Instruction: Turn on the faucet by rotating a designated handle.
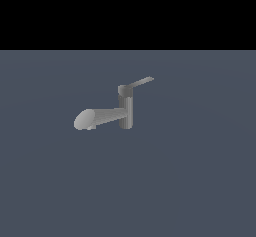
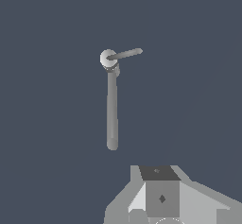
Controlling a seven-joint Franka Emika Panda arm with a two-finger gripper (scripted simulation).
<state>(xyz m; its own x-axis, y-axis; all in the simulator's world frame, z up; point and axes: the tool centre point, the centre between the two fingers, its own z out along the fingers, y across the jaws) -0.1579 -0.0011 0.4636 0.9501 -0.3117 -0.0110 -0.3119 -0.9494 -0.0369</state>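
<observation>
The grey faucet (image 1: 126,112) stands on the floor as a short upright post, with its thick rounded spout (image 1: 100,117) pointing to the exterior view's left. The handle (image 1: 140,83), a thin light-grey lever, projects from the darker cap toward the exterior view's right. The wrist view looks down on the faucet (image 2: 112,109) and the handle (image 2: 125,54) from above. My gripper (image 2: 157,172) shows only in the wrist view, well apart from the faucet and touching nothing. Its fingers look like one joined block with no gap, holding nothing.
A plain dark blue-grey floor (image 1: 200,181) lies all around the faucet. No other objects show in either view.
</observation>
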